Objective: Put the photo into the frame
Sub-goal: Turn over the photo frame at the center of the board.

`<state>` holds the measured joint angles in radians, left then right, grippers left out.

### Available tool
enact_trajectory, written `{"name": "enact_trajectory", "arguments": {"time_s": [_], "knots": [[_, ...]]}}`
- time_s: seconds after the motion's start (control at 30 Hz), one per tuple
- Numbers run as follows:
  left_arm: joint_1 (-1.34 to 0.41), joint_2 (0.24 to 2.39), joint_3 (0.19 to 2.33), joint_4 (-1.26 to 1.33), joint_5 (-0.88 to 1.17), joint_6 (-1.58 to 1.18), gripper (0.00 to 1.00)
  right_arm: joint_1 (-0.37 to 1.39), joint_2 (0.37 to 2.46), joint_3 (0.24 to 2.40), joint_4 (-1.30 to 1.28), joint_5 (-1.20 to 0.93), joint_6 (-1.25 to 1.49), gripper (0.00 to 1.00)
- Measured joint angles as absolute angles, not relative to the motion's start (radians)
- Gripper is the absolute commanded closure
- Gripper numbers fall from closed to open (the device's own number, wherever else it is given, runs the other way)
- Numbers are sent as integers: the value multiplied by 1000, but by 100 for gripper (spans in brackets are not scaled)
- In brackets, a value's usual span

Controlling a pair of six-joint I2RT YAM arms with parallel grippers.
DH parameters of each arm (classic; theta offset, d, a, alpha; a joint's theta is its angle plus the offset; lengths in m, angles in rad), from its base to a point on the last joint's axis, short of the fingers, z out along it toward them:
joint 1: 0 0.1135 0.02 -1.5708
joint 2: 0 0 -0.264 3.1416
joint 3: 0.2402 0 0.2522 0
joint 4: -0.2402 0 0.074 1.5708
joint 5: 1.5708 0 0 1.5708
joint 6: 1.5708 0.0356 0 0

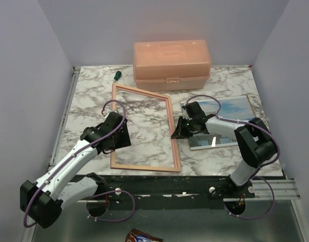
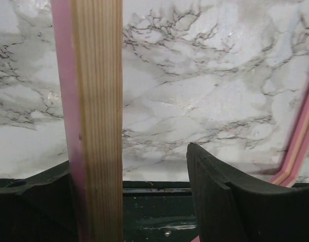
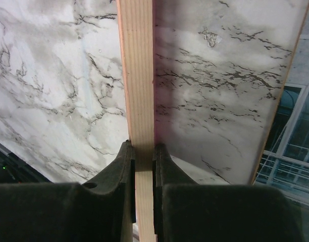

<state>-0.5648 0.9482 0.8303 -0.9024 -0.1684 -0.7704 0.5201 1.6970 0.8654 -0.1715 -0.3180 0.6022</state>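
The frame (image 1: 144, 166) lies in the middle of the marble table with its pale wood back facing up. My right gripper (image 1: 175, 132) is shut on its right rail; in the right wrist view both pads clamp the wood rail (image 3: 139, 75) at the gripper (image 3: 143, 151). My left gripper (image 1: 121, 133) is open at the left rail. In the left wrist view that rail (image 2: 96, 101) rests against the left finger of the gripper (image 2: 129, 161), with a wide gap to the right finger. The photo (image 1: 235, 107) lies right of the frame, partly under my right arm; a corner of it shows in the right wrist view (image 3: 296, 146).
A peach plastic box (image 1: 172, 63) stands at the back. A green-handled screwdriver (image 1: 116, 75) lies at the back left. The table's front edge (image 1: 195, 176) is just in front of the frame's near rail. Grey walls close in on three sides.
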Motion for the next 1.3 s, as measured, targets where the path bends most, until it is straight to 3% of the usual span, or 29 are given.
{"name": "enact_trajectory", "arguments": {"time_s": [0.47, 1.3], "knots": [[-565, 1107, 788, -827, -177, -752, 33, 524, 1644, 873, -299, -195, 599, 100], [-565, 1385, 779, -824, -256, -746, 13, 528, 1643, 899, -353, -128, 575, 100]]}}
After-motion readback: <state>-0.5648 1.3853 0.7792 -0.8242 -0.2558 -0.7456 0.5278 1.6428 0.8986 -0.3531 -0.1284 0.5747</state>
